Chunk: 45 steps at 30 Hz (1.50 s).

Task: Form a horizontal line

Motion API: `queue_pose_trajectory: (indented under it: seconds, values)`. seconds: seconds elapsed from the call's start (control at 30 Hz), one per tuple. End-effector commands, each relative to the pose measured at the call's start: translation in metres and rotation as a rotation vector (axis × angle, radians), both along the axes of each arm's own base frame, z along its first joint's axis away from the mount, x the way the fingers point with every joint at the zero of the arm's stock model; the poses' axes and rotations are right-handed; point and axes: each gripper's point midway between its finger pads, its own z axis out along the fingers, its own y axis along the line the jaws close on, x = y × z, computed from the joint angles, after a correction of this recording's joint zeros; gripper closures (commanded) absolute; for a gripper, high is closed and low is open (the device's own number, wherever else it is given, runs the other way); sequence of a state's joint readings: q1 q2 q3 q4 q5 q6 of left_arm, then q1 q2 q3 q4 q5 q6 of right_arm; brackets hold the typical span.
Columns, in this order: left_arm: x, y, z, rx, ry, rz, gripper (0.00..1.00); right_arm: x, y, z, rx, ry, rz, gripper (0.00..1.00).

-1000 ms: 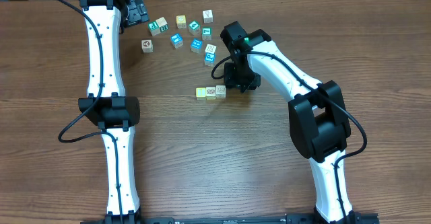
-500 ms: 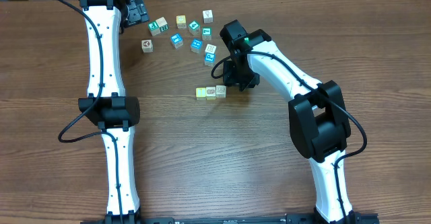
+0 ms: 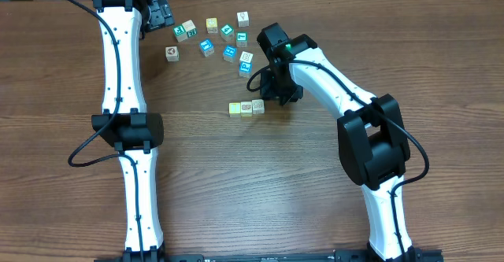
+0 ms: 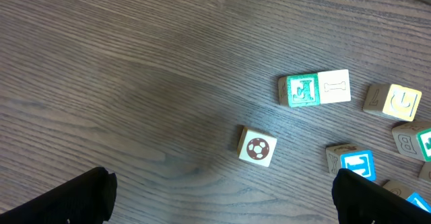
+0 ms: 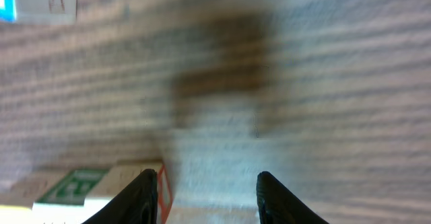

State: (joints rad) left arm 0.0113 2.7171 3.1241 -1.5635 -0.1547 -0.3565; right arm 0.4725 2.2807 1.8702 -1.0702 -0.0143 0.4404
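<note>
Starting at the near edge by the two arm bases, the table (image 3: 260,183) is bare wood across its whole width, leaving wide free room on the near side of the cubes.

Mid-table lies the horizontal line (image 3: 246,107), running left to right with a slight tilt. One yellow-green cube (image 3: 235,108) forms its left end, and two cream-white cubes (image 3: 252,106) touch in a run to its right. No fourth sits at the right end; the overhead view shows bare wood at that spot.

The right gripper (image 3: 276,98) hangs just beyond the line's right end. In its wrist view the right gripper (image 5: 209,197) has its jaws moderately parted with only wood grain between them. A green-printed cube (image 5: 77,182) lies just outside the left finger (image 5: 145,194).

Farther back, eleven loose cubes (image 3: 230,53) are scattered in a loose band, several with teal or blue faces. The nearest of them are close to the right arm's wrist, so room there is tight.

At the far edge the left gripper (image 3: 161,12) hovers beside the band's left end. Its wrist view shows the jaws spread wide and holding nothing.

Against a second ago, the right gripper has drawn slightly away from the line toward the far side. The line, the loose cubes and the left arm are unchanged.
</note>
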Motion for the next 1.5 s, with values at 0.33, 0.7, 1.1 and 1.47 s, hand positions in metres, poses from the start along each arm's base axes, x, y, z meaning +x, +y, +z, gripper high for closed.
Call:
queue_pose_trajectory:
  seconds: [0.33,0.7,1.1,1.47]
  values:
    - [0.000,0.002,0.022,0.014,-0.046,-0.005,0.00,0.044,0.017,0.037,0.116,-0.191,-0.008,0.84]
    - [0.000,0.002,0.022,0.014,-0.046,-0.005,0.00,0.032,0.039,0.038,0.137,-0.179,0.038,0.96]
    - [0.000,0.002,0.022,0.014,-0.046,-0.005,0.00,0.019,0.051,0.036,0.130,-0.157,0.072,0.96]
    - [0.000,0.002,0.022,0.014,-0.046,-0.005,0.00,0.012,0.055,0.034,0.122,-0.144,0.084,0.96]
